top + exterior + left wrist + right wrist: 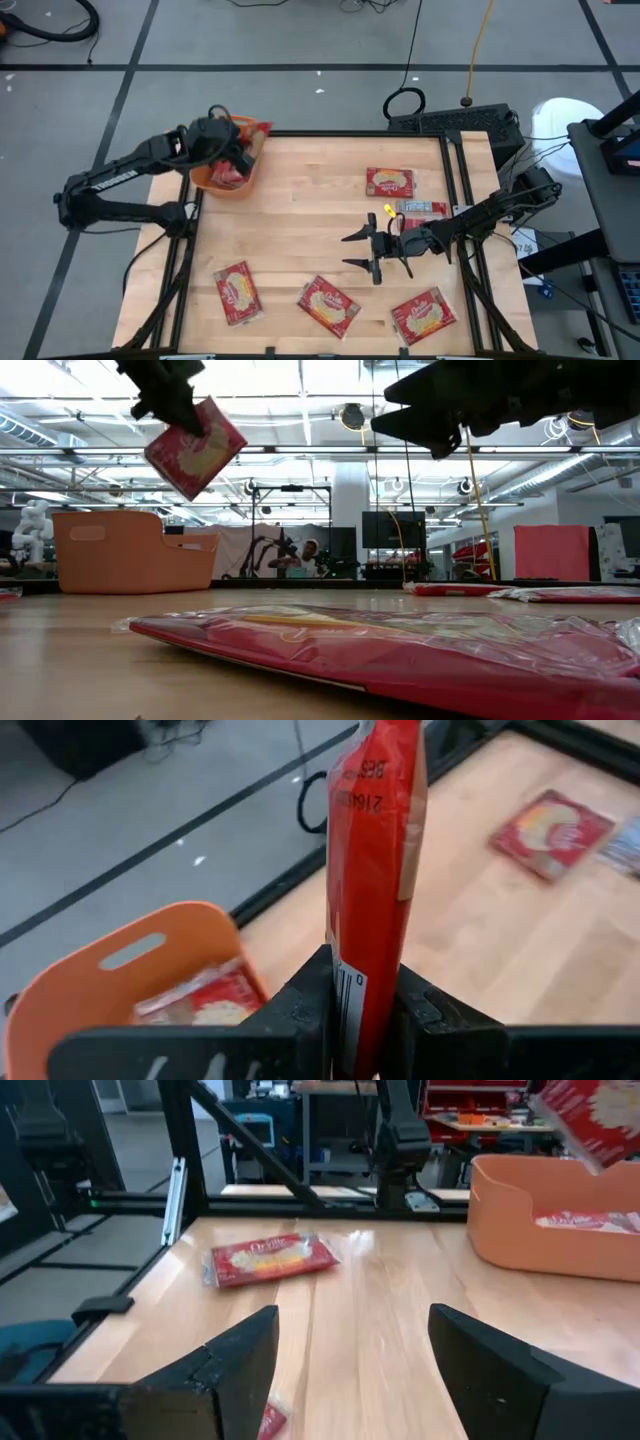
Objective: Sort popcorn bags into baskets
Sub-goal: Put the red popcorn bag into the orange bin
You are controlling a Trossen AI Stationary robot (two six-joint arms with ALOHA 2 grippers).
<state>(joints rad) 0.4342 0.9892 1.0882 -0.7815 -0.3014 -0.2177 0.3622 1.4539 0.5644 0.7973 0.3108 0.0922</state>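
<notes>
Popcorn bag [372, 870] clamped on edge in left gripper [362, 1020], held directly above orange basket [90, 980]; right gripper [372, 250] spread apart, empty, mid-table.

pale smooth wood table [300, 230], glossy crinkled film popcorn bags [400, 650]; matt orange plastic basket [125, 552]

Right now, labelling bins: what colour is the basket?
Orange basket; the low view shows it best.

From my low view, ceiling strip lights [300, 450] glare white and silhouette both arms. The nearest popcorn bag [400, 650] is blurred (too close to focus). My high view looks evenly lit, with soft shadows.
</notes>
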